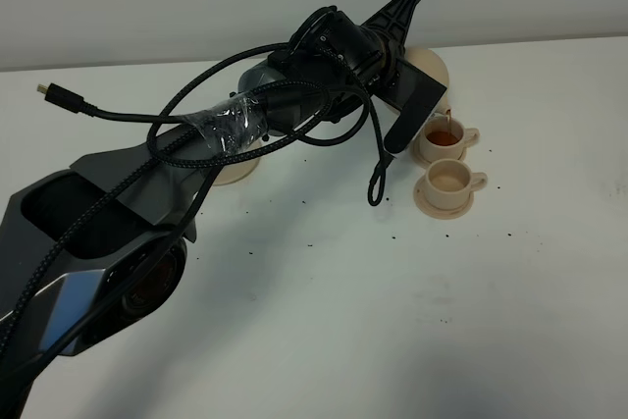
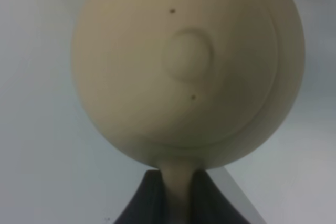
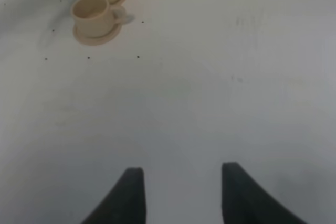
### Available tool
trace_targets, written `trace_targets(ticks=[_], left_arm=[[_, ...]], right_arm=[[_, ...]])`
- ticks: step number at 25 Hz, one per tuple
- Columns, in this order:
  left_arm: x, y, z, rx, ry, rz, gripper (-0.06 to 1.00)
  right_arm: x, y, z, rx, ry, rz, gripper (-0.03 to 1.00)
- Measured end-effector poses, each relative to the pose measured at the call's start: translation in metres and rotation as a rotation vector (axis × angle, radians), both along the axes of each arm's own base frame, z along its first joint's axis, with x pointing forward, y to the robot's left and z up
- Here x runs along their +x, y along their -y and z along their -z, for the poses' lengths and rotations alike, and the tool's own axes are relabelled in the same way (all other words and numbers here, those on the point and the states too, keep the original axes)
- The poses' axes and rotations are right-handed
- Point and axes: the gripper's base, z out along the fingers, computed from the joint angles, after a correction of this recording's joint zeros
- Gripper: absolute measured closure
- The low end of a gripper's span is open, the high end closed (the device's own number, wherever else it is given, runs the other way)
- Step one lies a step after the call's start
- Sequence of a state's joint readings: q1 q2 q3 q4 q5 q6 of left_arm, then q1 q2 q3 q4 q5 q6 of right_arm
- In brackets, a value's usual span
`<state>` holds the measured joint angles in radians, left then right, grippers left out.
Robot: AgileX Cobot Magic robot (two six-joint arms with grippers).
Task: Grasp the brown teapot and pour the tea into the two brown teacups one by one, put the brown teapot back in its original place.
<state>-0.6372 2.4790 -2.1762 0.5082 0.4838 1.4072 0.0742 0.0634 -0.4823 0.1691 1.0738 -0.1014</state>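
My left gripper (image 1: 410,51) reaches across to the right and is shut on the loop handle of the brown teapot (image 1: 433,65), mostly hidden behind the wrist. The teapot is tipped and a thin stream of tea falls into the far teacup (image 1: 446,137), which holds dark tea. The near teacup (image 1: 448,182) stands on its saucer just in front of it. In the left wrist view the teapot (image 2: 189,66) fills the frame, its handle pinched in the gripper (image 2: 177,184). My right gripper (image 3: 181,184) is open and empty over bare table; both teacups (image 3: 94,14) show far off.
A round tan saucer (image 1: 235,174) lies partly under the left arm. Black cables (image 1: 177,125) loop over that arm. Dark specks are scattered on the white table (image 1: 392,321). A wall runs along the back edge.
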Motion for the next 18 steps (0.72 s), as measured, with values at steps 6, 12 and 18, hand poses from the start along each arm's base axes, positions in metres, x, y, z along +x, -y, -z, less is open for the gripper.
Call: trace_targets(ticks=[6, 12, 18], left_arm=[[0.0, 0.0, 0.0, 0.0, 0.0, 0.0, 0.82], [0.001, 0.001, 0.011, 0.007, -0.004, 0.008, 0.82], [0.002, 0.002, 0.011, 0.008, 0.001, 0.012, 0.82]], right_arm=[[0.0, 0.0, 0.0, 0.0, 0.0, 0.0, 0.62], [0.0, 0.0, 0.0, 0.0, 0.0, 0.0, 0.62], [0.0, 0.0, 0.0, 0.0, 0.0, 0.0, 0.62]])
